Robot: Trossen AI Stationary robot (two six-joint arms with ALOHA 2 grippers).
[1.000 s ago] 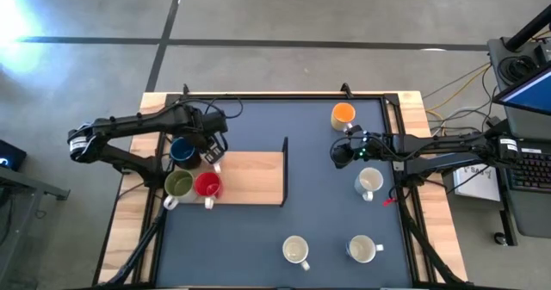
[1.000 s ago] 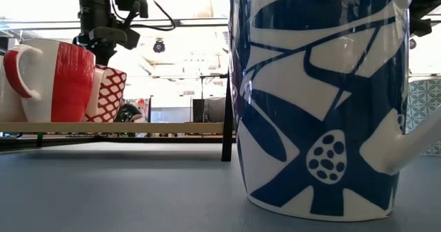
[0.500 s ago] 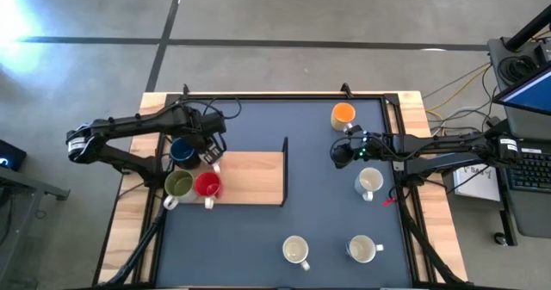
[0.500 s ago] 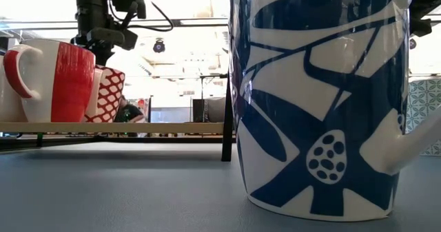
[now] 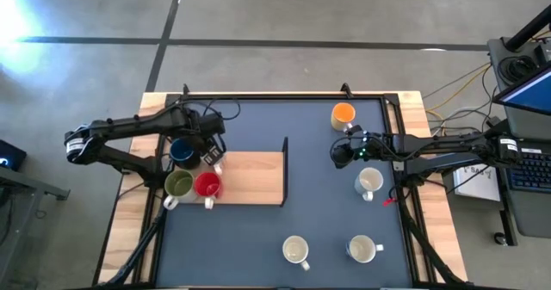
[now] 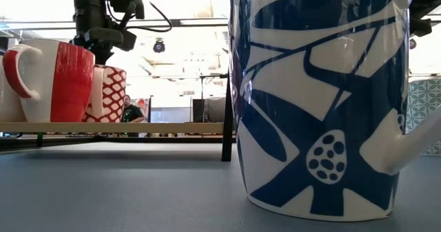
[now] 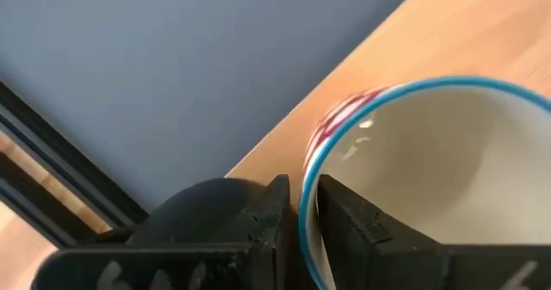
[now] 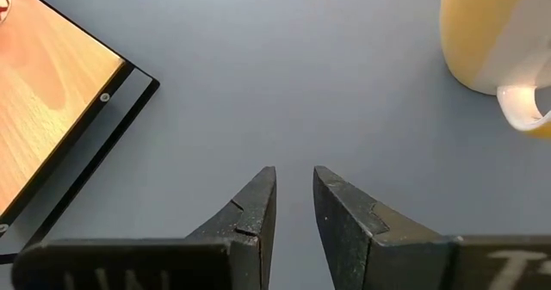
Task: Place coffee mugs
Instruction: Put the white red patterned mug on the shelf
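Observation:
My left gripper [image 5: 211,155] is slightly open around the wall of a red-and-white checked mug [image 6: 107,94] with a blue rim, at the wooden board's [image 5: 254,180] far-left corner. Beside it are the dark blue mug [image 5: 182,152], the olive green mug [image 5: 178,184] and the red mug [image 5: 207,185]; the red one stands on the board. The orange mug [image 5: 343,114] and three white mugs [image 5: 370,181] [image 5: 295,249] [image 5: 362,249] stand on the grey mat. My right gripper [image 5: 340,155] hovers open and holds nothing, between the orange mug and the nearest white mug. My left gripper straddles the checked mug's wall at the rim [image 7: 307,171], one finger inside the mug and one outside. The fingers come from above, pointing down. The mug stands nearly upright with its base at the board's top [image 6: 103,122]; whether it rests there I cannot tell.
A thin dark upright post [image 5: 285,144] rises at the board's far-right corner. A black frame [image 5: 392,109] edges the mat. In the low view a blue-and-white patterned mug [image 6: 324,101] stands close to the camera and hides the table's right half. Bare mat lies between board and right-hand mugs.
The checked mug was tilted on the board a second ago and now stands nearly upright. My left gripper has shifted slightly toward the table's left edge and opened a little.

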